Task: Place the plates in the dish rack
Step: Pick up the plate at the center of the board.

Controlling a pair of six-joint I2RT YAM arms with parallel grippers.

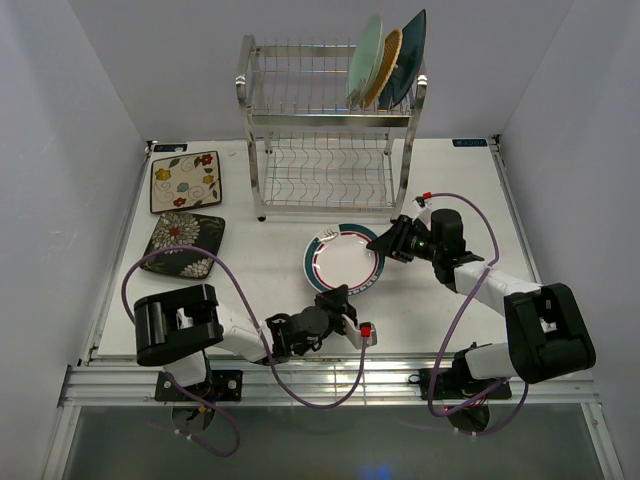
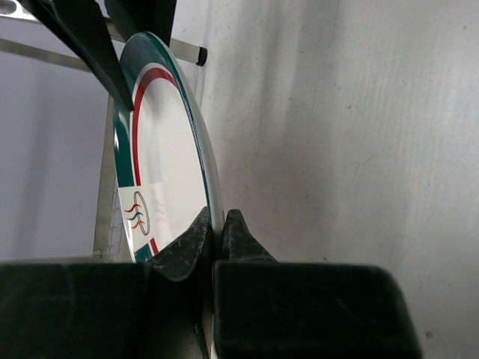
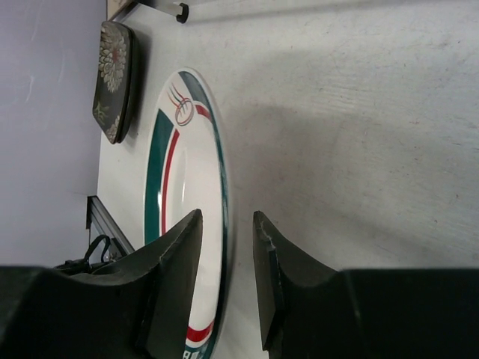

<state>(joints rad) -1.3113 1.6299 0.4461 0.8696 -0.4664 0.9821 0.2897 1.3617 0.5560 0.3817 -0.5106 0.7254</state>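
Pinching the lower edge of the white plate with green and red rim bands (image 1: 345,262), the left gripper (image 1: 339,299) is closed on it; in the left wrist view its two dark fingers (image 2: 191,243) meet on the thin rim, one on each face. This plate is held up at the centre of the top view above the white table (image 1: 470,200), just in front of the dish rack (image 1: 325,150) and apart from it. The right gripper (image 3: 228,221) is at the plate's upper right edge with its jaws spread, one on either side of the rim. A gap shows between the rim and the outer finger, so it is not clamped on the plate. Both wrist views show a soft shadow on the table beside the plate, and the plate is lifted clear of the surface. The rack stands at the top centre of the top view, and three plates stand on edge at the right end of its upper tier: a pale green round plate (image 1: 365,58), a woven orange-tan plate (image 1: 384,66) and a teal plate (image 1: 407,55), leaning against one another. The lower tier holds no plates. At the left of the top view, a cream floral rectangular plate (image 1: 185,182) lies flat on the table, with a dark floral plate (image 1: 183,245) just below it.
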